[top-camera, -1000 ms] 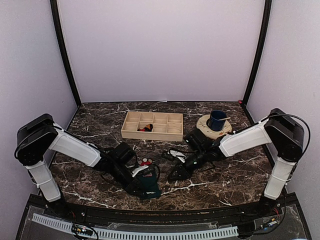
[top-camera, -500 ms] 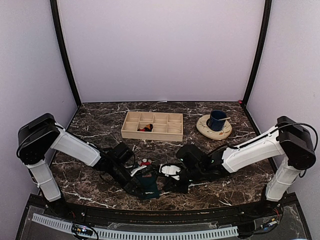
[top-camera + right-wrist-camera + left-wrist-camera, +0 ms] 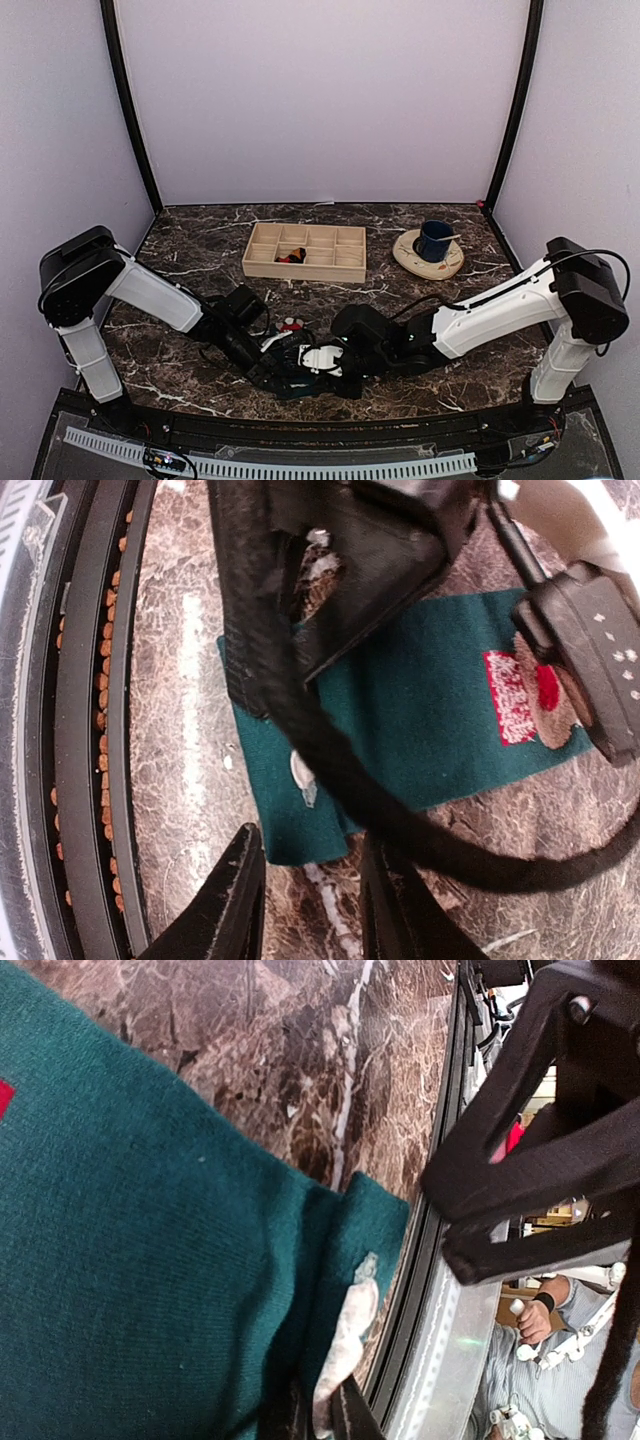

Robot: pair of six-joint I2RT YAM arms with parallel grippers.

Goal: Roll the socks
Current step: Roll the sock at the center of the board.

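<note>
- Left gripper [image 3: 325, 1415], nearly closed, is pinching the dark teal-green fabric sock [image 3: 150, 1260] by its near corner, risking slippage.
- Right gripper [image 3: 315, 900], part-open and empty, is crowding it, risking collision.

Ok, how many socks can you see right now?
1: the teal sock, flat on the table by its near edge. Another may be hidden from these views.
</note>
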